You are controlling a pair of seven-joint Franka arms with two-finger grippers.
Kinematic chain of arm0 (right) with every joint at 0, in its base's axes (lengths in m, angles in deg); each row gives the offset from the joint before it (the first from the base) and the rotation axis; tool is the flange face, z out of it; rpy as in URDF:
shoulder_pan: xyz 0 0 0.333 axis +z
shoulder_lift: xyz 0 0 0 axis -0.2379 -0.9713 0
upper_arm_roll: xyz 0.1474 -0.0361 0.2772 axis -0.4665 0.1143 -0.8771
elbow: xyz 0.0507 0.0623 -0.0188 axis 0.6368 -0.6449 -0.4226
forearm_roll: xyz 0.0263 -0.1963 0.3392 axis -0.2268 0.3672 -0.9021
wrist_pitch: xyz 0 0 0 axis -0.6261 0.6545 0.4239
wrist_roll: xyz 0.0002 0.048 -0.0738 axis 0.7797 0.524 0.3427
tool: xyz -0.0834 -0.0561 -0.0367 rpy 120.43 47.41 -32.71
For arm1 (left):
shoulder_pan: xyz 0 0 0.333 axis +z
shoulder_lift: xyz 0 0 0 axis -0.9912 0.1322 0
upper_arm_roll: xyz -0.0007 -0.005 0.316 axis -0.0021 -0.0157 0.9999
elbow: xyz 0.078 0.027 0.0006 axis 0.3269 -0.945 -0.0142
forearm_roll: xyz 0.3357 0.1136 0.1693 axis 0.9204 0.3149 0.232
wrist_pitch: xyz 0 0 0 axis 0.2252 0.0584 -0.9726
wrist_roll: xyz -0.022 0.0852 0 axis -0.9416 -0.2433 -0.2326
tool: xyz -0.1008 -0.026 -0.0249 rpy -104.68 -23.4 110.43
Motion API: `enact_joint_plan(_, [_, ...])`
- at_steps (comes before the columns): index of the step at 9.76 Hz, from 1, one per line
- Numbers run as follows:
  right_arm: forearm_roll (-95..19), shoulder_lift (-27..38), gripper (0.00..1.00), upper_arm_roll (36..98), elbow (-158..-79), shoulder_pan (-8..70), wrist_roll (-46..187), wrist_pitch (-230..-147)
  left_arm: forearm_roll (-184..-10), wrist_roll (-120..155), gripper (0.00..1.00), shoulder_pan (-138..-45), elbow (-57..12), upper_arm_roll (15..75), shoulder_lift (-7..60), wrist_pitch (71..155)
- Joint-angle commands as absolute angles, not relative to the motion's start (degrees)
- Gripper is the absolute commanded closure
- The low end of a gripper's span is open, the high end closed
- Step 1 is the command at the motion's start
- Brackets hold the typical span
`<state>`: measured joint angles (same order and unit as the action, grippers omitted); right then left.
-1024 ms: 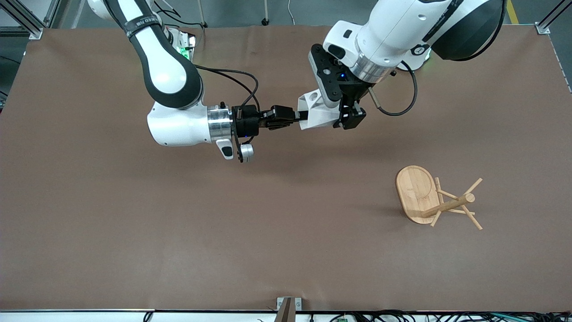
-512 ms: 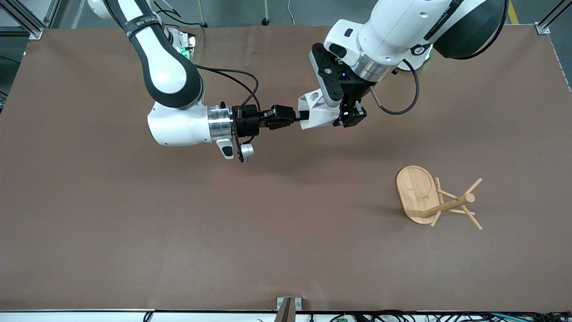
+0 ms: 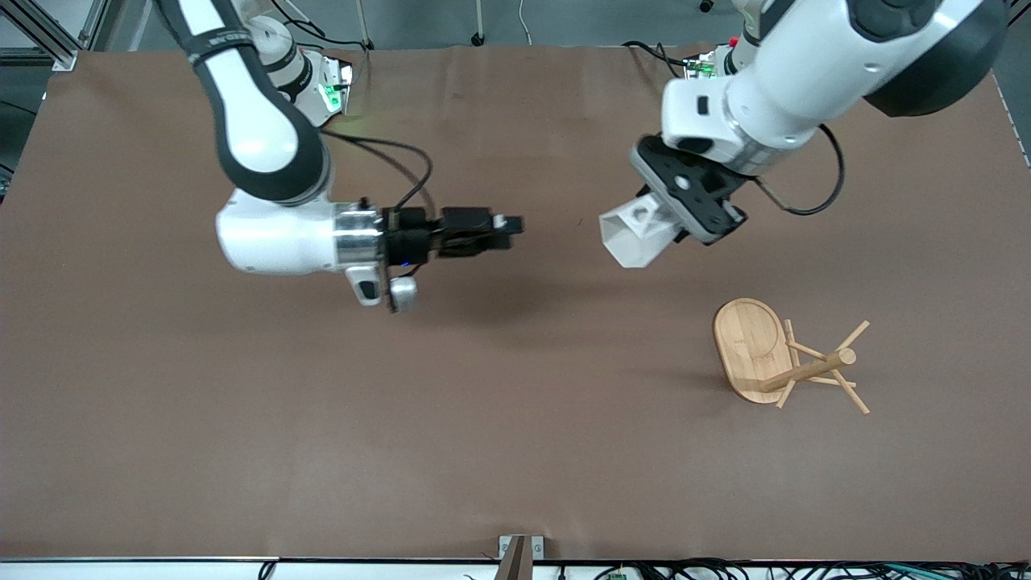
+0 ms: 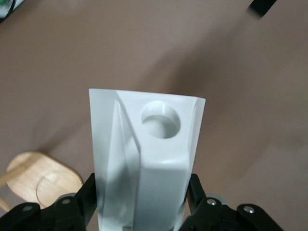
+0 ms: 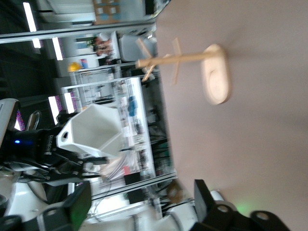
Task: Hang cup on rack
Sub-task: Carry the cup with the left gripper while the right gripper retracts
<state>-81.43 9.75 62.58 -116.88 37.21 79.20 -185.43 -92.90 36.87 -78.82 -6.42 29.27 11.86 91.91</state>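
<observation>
Since a second ago the cup has passed from one arm to the other: it was gripped between both end effectors over the middle of the bench, and it now rides in the left end effector alone, carried toward the left arm's end of the bench. It hangs in the air over bare brown bench, tilted, its hexagonal mouth pointing down toward the front camera and its blocky handle with the round hole turned upward. In the left wrist view the cup fills the middle, with the black fingers clamped against its two sides, so the left end effector is closed on the cup.

The right end effector has let go and drawn back toward the right arm's end of the bench; it points sideways over the bench, well apart from the cup, with its fingers spread wide and nothing between them. The right wrist view shows its two dark fingers standing wide apart, with the cup farther off in the other arm's grip.

The rack stands on the bench toward the left arm's end, nearer to the front camera than the cup, on its oval base with thin pegs angling off the central post. No cup hangs on it.
</observation>
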Motion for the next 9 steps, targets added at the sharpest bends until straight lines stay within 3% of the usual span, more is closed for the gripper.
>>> enact_joint_plan(1, [-66.66,14.36,0.00,65.40,-121.53,30.92,79.02,-183.85,-89.92,24.94,0.56,-76.54,-8.17,29.14,12.86,91.26])
enact_joint_plan(3, [-49.59,17.18,0.00,72.43,-122.86,30.47,78.93,-183.58,-89.83,22.86,0.56,-71.01,-8.79,29.14,16.19,91.79])
enact_joint_plan(5, [-36.32,18.59,0.00,76.84,-122.34,26.28,79.02,-180.53,-90.00,22.60,0.56,-66.95,-14.02,29.14,16.38,97.37])
enact_joint_plan(7, [-18.49,20.00,0.00,77.73,-117.18,21.17,79.46,-177.28,-90.00,20.23,0.56,-64.31,-18.35,29.14,16.20,102.14])
enact_joint_plan(9, [-6.86,19.48,0.00,79.14,-107.01,20.45,79.11,-169.03,-90.09,18.04,0.56,-62.55,-22.65,29.14,16.29,107.67])
